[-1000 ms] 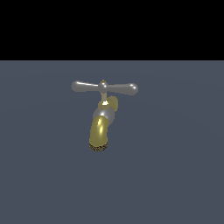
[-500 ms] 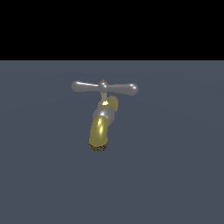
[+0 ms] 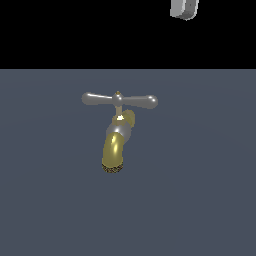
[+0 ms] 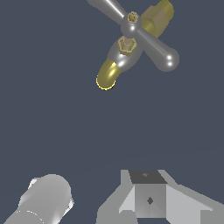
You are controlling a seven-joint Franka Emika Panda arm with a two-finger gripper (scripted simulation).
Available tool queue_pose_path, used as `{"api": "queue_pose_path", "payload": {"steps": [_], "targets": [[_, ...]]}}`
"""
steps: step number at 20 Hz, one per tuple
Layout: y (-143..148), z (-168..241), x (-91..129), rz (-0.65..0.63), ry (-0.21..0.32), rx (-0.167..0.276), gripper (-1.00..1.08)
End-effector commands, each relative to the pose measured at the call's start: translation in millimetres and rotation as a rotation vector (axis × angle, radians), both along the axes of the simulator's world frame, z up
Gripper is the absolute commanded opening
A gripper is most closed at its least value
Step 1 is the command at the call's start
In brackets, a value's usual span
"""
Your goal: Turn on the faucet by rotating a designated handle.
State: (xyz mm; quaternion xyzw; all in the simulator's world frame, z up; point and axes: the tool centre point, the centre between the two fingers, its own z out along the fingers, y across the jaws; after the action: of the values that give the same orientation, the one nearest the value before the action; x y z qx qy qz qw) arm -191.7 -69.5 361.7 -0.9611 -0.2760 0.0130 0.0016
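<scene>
The faucet stands alone on the dark grey floor, its brass-gold spout curving down towards the camera in the exterior view. The handle, a silver-grey cross-bar with rounded ends, lies level across its top. Only a grey part of my gripper shows at the exterior view's top edge, far above the handle and to the exterior view's right. In the wrist view the faucet and handle lie far from my gripper, with bare floor between. Whether the jaws are open is unclear.
The dark grey floor spreads around the faucet on all sides. A rounded grey part of the arm shows at the wrist view's edge beside the gripper.
A grey part of my gripper has come into the exterior view at the top right. The faucet and handle have not moved.
</scene>
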Motion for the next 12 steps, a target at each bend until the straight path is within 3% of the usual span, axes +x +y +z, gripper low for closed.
{"api": "queue_pose_path", "payload": {"steps": [1, 12], "targets": [[-3, -13, 8, 0.064, -0.002, 0.0, -1.0], [-11, -66, 45, 0.334, -0.009, 0.002, -1.0]]}}
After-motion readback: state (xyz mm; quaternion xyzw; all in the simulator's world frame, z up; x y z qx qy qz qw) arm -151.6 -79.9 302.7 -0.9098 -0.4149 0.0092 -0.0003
